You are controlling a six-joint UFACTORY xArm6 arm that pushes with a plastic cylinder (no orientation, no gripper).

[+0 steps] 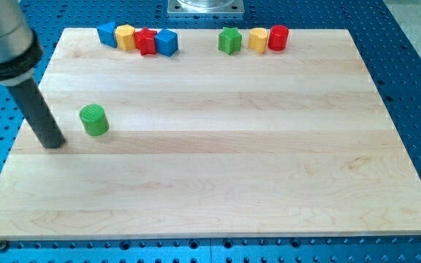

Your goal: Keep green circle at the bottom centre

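Note:
The green circle (93, 120) is a short green cylinder standing on the wooden board (218, 183) at the view's left, about midway up. My tip (53, 143) rests on the board just left of and slightly below the green circle, a small gap apart. The dark rod rises from the tip towards the view's upper left.
Along the board's top edge at left stand a blue block (107, 33), a yellow block (126, 36), a red block (146, 42) and a blue cube (167, 42). Further right are a green star (229, 40), a yellow block (259, 39) and a red cylinder (278, 37).

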